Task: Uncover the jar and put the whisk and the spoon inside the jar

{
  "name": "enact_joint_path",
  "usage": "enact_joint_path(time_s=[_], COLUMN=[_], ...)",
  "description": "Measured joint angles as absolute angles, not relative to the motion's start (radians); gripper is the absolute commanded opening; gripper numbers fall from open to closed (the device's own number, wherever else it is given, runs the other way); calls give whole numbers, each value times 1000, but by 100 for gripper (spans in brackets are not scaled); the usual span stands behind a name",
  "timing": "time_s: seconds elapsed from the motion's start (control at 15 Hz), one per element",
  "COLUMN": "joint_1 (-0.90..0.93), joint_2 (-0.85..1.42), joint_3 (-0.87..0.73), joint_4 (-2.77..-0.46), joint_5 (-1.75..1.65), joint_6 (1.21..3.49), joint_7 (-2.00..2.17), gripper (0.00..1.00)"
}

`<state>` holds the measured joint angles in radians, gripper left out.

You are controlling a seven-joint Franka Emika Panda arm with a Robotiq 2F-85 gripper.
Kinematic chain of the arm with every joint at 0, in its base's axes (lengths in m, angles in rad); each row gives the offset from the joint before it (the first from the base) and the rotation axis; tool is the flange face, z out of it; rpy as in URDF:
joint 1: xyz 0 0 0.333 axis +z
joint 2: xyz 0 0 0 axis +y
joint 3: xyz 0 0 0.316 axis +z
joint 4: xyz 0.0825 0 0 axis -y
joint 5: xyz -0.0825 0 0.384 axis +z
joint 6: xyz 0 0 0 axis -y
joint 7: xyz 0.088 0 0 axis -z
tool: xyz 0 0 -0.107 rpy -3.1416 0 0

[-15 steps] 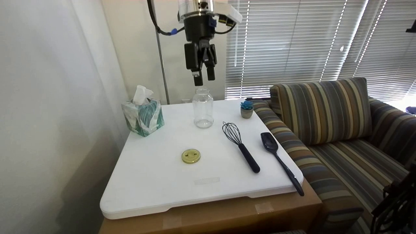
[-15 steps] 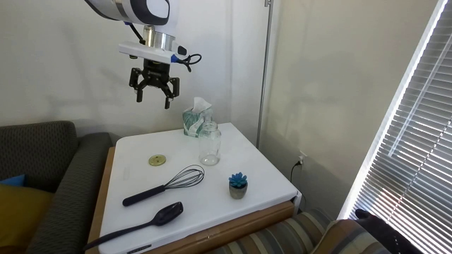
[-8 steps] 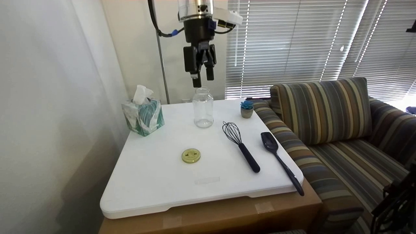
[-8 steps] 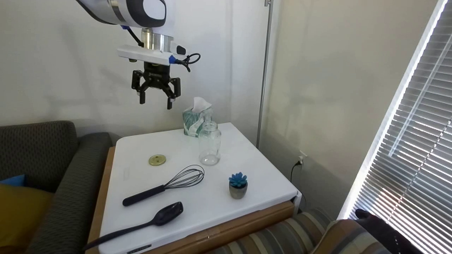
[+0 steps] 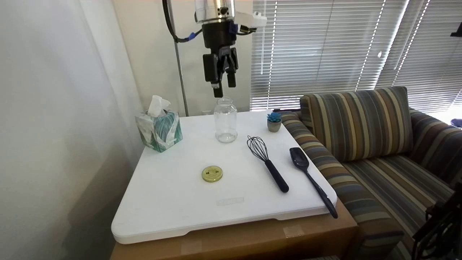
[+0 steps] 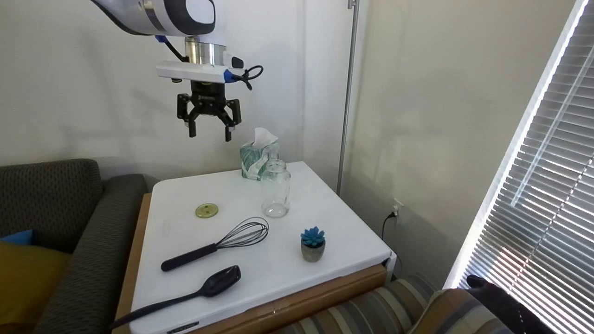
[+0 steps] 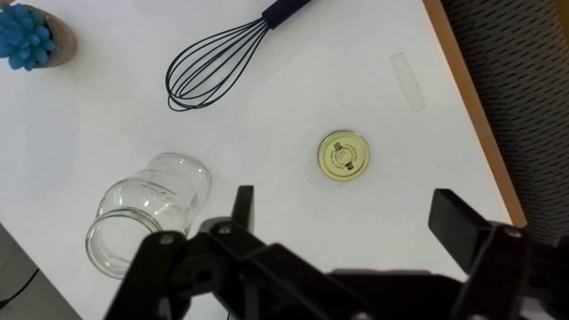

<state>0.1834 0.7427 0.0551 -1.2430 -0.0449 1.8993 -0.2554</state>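
Claw (image 6: 210, 133) hangs above white surface (image 5: 162, 202), fingers spread well apart. Lid (image 7: 343, 155) lies flat on surface, apart fr. uncovered glass jar (image 5: 226, 122), which stands upright b/w tissue box (image 5: 158, 130) & potted plant (image 6: 313, 248). Whisk (image 5: 270, 166) lies b/w lid & spoon (image 6: 204, 290); spoon's handle end sticks past surface edge in both ext. views.

- In an exterior view, the jar (image 5: 226, 122) stands on the tabletop (image 5: 166, 202) behind the lid (image 5: 212, 173).
- Whisk (image 5: 270, 167) right of both, left of the spoon (image 5: 302, 163).
- Tissue box (image 5: 160, 131) left of the jar, plant (image 5: 274, 122) right.
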Motion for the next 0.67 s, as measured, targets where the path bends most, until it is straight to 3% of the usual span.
enact_joint_path(time_s=[0.67], joint_1=[265], joint_2=[681], joint_3=[4], joint_4=[-1454], joint_5=[-219], joint_6=[2184], joint_7=[196], gripper=[100])
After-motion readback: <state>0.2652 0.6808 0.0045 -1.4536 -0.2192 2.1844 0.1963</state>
